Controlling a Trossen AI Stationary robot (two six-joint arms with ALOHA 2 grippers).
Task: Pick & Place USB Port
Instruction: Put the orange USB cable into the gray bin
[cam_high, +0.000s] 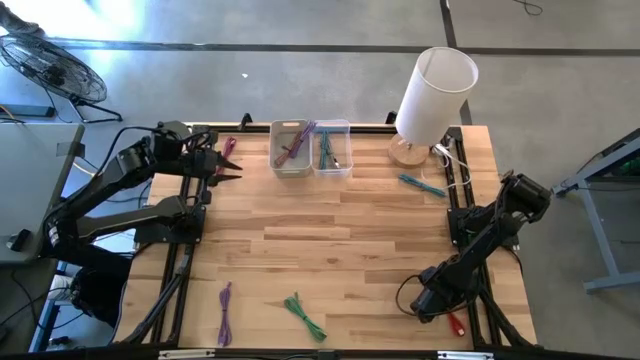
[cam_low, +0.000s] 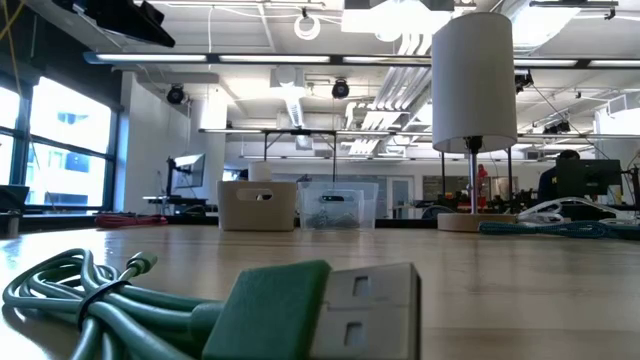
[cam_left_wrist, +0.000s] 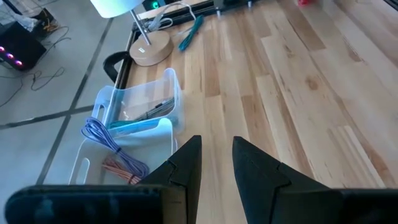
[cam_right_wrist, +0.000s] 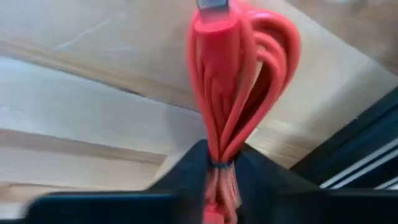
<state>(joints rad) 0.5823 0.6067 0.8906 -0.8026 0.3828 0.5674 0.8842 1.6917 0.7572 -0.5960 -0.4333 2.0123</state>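
A red coiled USB cable (cam_right_wrist: 239, 68) lies at the table's near right corner (cam_high: 457, 323), beside the black side rail. My right gripper (cam_right_wrist: 219, 168) is shut on it, slanting down (cam_high: 443, 310). My left gripper (cam_left_wrist: 216, 152) hovers at the far left (cam_high: 226, 166), its fingers apart with nothing between them. A green coiled cable (cam_high: 305, 315) rests flat on the wood near the front edge, and its USB plug (cam_low: 365, 300) fills the low view. A purple cable (cam_high: 225, 312) lies to its left. My right gripper pinches the red bundle between its two fingers at the tied waist (cam_right_wrist: 217, 163), where the loops are gathered. The fingers come slanting down from above, along the bundle. The loops fan out beyond the fingertips, plug end (cam_right_wrist: 214, 5) farthest off. Whether the bundle is clear of the wood I cannot tell.
Two bins stand at the far edge: a grey one (cam_high: 290, 150) with purple and orange cables, a clear one (cam_high: 332, 150) with teal cables. A white lamp (cam_high: 432, 95) stands far right, with a blue cable (cam_high: 420, 184) lying near it. The table's middle is bare wood.
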